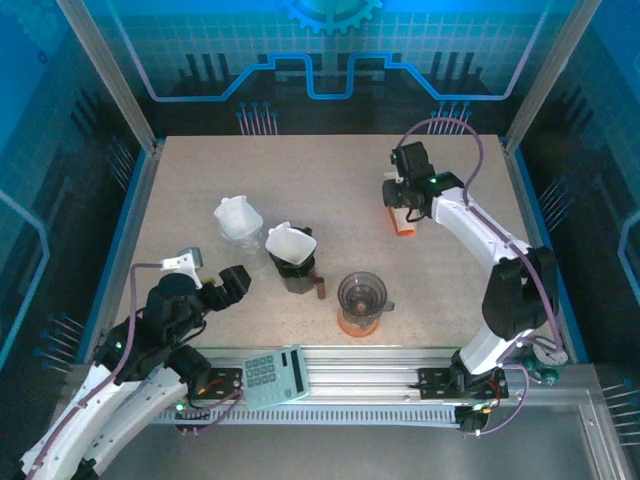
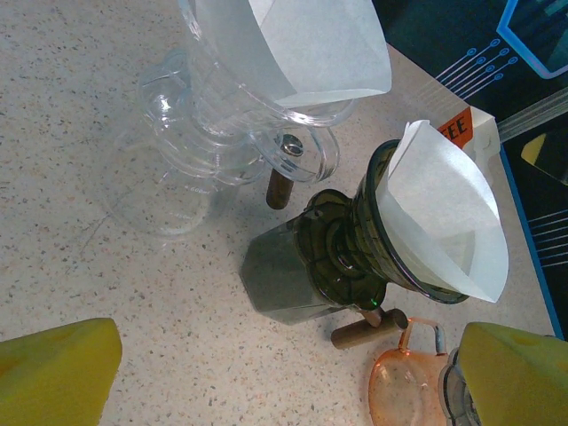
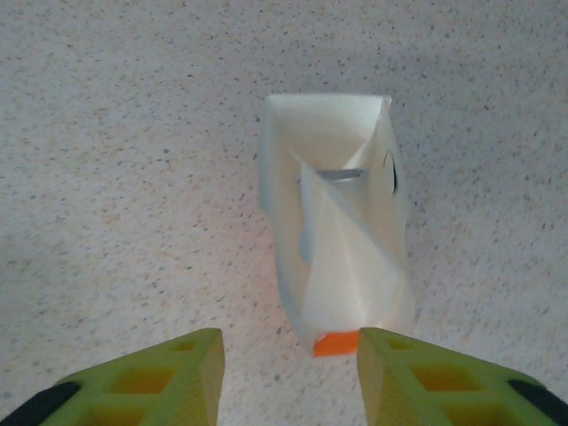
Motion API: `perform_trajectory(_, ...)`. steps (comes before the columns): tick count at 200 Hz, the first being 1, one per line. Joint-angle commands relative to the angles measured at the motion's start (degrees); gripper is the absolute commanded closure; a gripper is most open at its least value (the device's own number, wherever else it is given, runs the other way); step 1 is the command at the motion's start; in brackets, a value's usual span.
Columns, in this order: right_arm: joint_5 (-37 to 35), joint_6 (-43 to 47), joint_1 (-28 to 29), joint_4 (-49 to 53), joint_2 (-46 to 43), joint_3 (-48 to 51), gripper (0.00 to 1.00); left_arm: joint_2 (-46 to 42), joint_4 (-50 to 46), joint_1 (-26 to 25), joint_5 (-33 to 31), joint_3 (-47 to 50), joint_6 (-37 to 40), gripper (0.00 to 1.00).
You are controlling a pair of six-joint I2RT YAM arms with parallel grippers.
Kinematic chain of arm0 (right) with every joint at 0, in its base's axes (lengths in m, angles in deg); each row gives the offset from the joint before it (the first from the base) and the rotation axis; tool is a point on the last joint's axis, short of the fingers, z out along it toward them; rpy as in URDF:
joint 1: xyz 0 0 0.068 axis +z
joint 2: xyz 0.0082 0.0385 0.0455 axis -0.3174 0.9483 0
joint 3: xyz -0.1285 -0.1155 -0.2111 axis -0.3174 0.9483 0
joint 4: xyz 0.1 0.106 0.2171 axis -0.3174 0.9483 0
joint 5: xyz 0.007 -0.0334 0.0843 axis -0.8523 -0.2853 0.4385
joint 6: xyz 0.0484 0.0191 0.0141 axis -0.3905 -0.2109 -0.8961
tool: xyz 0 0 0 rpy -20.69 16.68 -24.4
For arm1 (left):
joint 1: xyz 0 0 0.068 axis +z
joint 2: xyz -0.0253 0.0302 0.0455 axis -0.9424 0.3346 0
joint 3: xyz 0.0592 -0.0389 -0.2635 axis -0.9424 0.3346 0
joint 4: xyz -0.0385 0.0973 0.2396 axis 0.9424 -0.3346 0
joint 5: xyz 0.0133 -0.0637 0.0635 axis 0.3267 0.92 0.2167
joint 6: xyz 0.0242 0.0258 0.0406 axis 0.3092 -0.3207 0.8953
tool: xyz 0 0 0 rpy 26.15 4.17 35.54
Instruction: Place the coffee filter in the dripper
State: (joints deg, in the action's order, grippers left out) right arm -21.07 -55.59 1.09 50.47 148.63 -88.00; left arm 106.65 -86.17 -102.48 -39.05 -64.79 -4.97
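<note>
top view: left gripper [image 1: 238, 283], lower left, fingers spread wide, apart from every item; right gripper [image 1: 402, 200], upper right, directly over white filter box [image 1: 402, 226]; clear dripper [image 1: 238, 218] and dark dripper [image 1: 290, 248], centre-left, each lined with paper; grey dripper on orange server [image 1: 361, 300], lower centre; calculator [image 1: 272, 377], bottom edge. left wrist view: yellow fingers [image 2: 58, 373] at both bottom corners; dark dripper right of centre. right wrist view: right gripper's fingers [image 3: 169, 377] parted, well above the box, not clamped; folded coffee filter [image 3: 346, 257] lying inside the box.
</note>
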Motion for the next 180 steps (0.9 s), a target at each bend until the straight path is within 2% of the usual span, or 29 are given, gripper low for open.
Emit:
perform_trajectory(1,-2.3,3.6,-1.5,2.1,3.5,-4.4,0.58,0.5,0.8,0.3,0.5,-0.2,0.5,0.01)
perform_trajectory(60,0.4,3.0,-2.6,3.2,10.1,-7.2,0.62,0.4,0.4,0.3,0.0,-0.2,0.5,0.01)
perform_trajectory(121,0.8,1.3,-3.2,1.7,12.3,-6.2,0.69,0.4,0.1,0.4,0.0,-0.2,0.3,0.01)
perform_trajectory(180,1.6,0.7,-3.5,0.6,13.4,-6.0,0.71,0.4,0.5,0.4,0.1,0.1,0.1,0.01)
